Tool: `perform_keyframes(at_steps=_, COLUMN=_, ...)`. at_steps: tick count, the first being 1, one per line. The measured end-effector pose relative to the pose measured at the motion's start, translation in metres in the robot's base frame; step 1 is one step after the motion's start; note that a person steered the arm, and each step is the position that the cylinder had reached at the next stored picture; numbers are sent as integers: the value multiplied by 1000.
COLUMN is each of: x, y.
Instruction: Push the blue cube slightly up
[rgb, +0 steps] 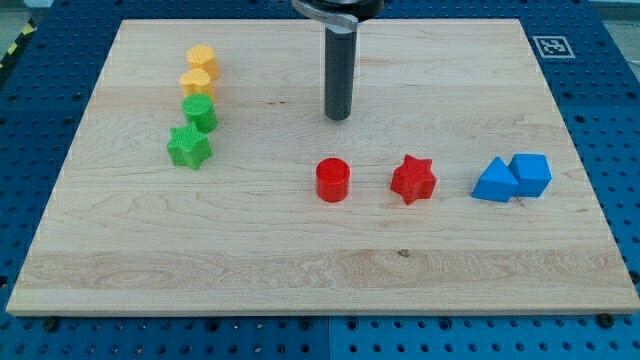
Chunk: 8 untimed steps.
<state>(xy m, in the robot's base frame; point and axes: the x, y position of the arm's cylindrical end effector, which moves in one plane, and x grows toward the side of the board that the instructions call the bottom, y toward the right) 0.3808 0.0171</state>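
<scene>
The blue cube (531, 174) sits near the view's right edge of the wooden board (300, 260), touching a blue triangular block (494, 181) on its left. My tip (338, 117) rests on the board near the top centre, far to the left of and above the blue cube. It stands above the red cylinder (332, 180) and touches no block.
A red star (413, 179) lies between the red cylinder and the blue blocks. At the view's left, two yellow blocks (201, 59) (196, 82), a green cylinder (200, 112) and a green star (189, 147) form a column.
</scene>
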Motion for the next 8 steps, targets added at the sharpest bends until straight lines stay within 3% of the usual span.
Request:
perform_keyframes(at_steps=1, x=0, y=3)
perform_keyframes(at_steps=2, x=-4, y=57)
perform_keyframes(at_steps=3, x=4, y=123)
perform_keyframes(at_steps=5, x=66, y=283)
perform_keyframes(at_steps=6, x=145, y=297)
perform_keyframes(at_steps=7, x=146, y=296)
perform_keyframes(at_steps=8, x=147, y=245)
